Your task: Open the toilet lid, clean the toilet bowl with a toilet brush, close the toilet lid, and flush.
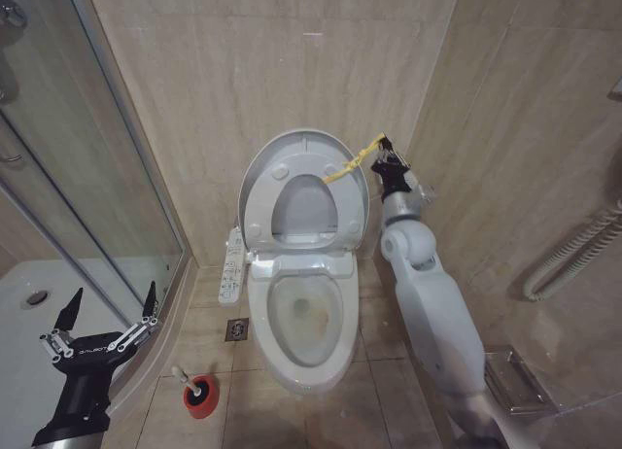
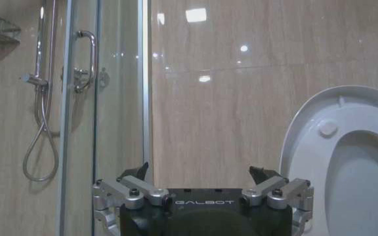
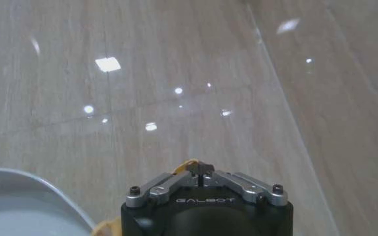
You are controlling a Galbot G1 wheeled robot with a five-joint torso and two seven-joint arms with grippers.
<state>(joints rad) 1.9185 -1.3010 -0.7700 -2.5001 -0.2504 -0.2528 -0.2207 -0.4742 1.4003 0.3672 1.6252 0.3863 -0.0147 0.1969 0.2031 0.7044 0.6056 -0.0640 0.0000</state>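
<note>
Right arm (image 1: 432,313) stretched up and forward, white forearm bent at elbow; right gripper (image 1: 387,154) raised high, black wrist behind it, fingers pinched tight together (yellow strap caught between tips); left gripper (image 1: 109,315) held low at left, pointing up, fingers spread wide apart, nothing between them.

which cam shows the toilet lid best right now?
Head view: the whole toilet lid stands raised against the wall above the bowl, its yellow tab pinched in the right gripper. Left wrist view catches only part of the lid; right wrist view only a sliver of its rim.
</note>
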